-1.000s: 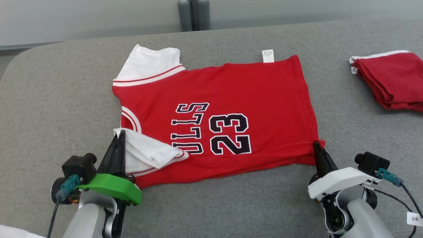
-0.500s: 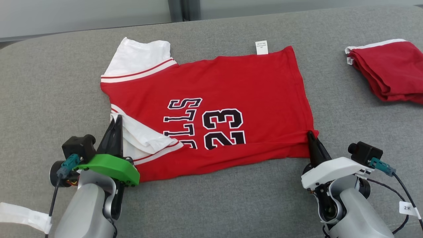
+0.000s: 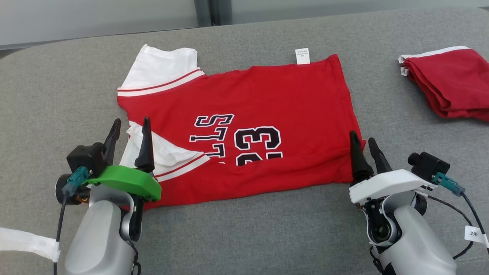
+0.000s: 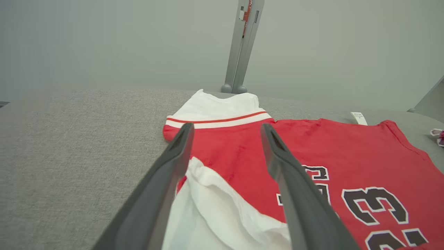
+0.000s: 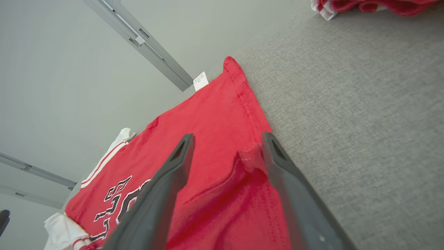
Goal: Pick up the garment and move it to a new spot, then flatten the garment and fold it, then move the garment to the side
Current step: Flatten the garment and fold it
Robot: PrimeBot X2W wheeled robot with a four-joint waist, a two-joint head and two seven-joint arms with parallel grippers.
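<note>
The red knit jersey with white sleeves and black outlined numerals [image 3: 267, 99] lies flat in the middle of the grey coarse-woven surface [image 3: 57, 95], its near edge doubled in a soft fold. The left end effector [image 3: 131, 121] stands spread, tapered dark fingers straddling the rumpled white sleeve. The right end effector [image 3: 361, 137] is spread too, about the hem corner, where a small pucker seems to touch one finger. A folded red cloth with white trim [image 3: 450, 84] lies well apart at the right.
</note>
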